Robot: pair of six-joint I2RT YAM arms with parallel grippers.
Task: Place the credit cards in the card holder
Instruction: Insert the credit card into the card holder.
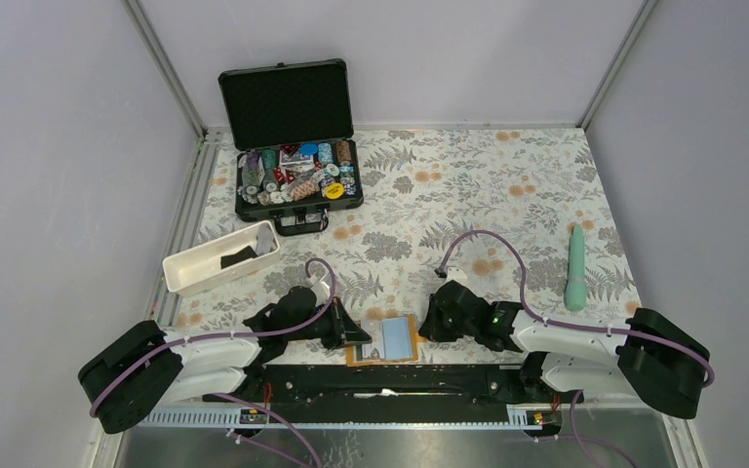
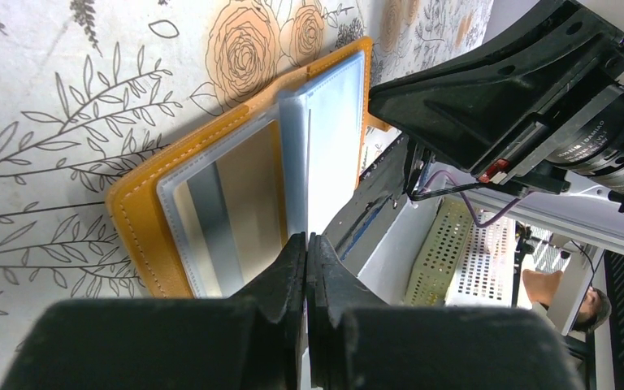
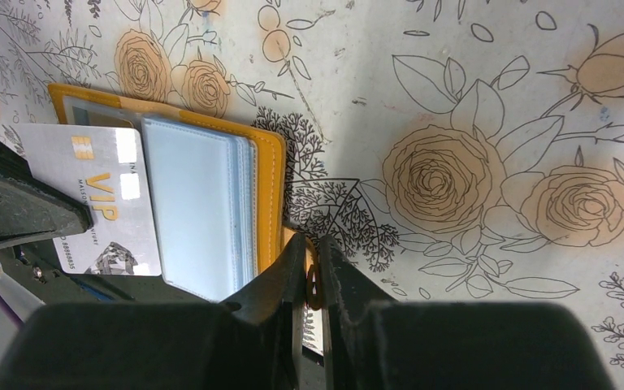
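The orange card holder (image 1: 400, 339) lies open near the table's front edge, between both grippers, with its pale blue sleeves up. It also shows in the left wrist view (image 2: 142, 219) and the right wrist view (image 3: 268, 171). My left gripper (image 2: 306, 244) is shut on the pale silver VIP card (image 3: 101, 199), which lies over the holder's left half. My right gripper (image 3: 312, 248) is shut on the holder's orange snap tab (image 3: 313, 286) at its right edge. A black flat thing (image 1: 237, 256) lies in the white tray; I cannot tell if it is the black card.
An open black case (image 1: 297, 180) full of poker chips stands at the back left. A white tray (image 1: 200, 273) sits left of centre. A teal handle-like object (image 1: 575, 268) lies at the right. The black mounting rail (image 1: 390, 375) runs just below the holder.
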